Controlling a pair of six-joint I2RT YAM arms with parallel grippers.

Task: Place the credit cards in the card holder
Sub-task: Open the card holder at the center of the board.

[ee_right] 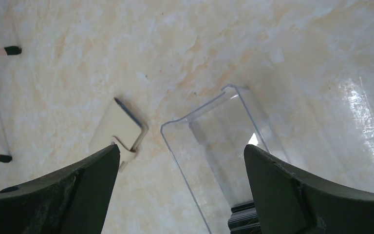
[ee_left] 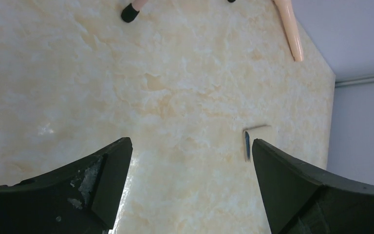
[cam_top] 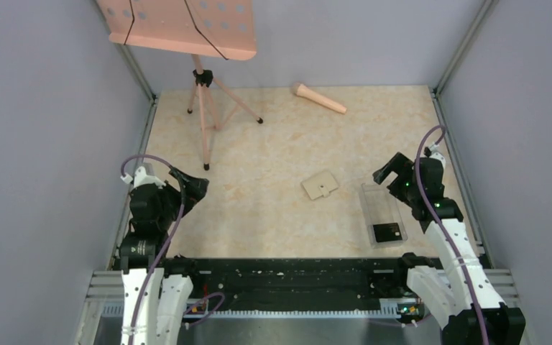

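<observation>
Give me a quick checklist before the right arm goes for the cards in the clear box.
1. The right gripper open and empty: ok.
2. The left gripper open, empty and away from the work area: ok.
3. The cards in view at the near end of the clear box: ok.
4. The card holder open to take cards: not ok, it looks folded shut.
5. Number of cards in the stack: cannot tell.
6. Box and holder apart, not touching: ok.
</observation>
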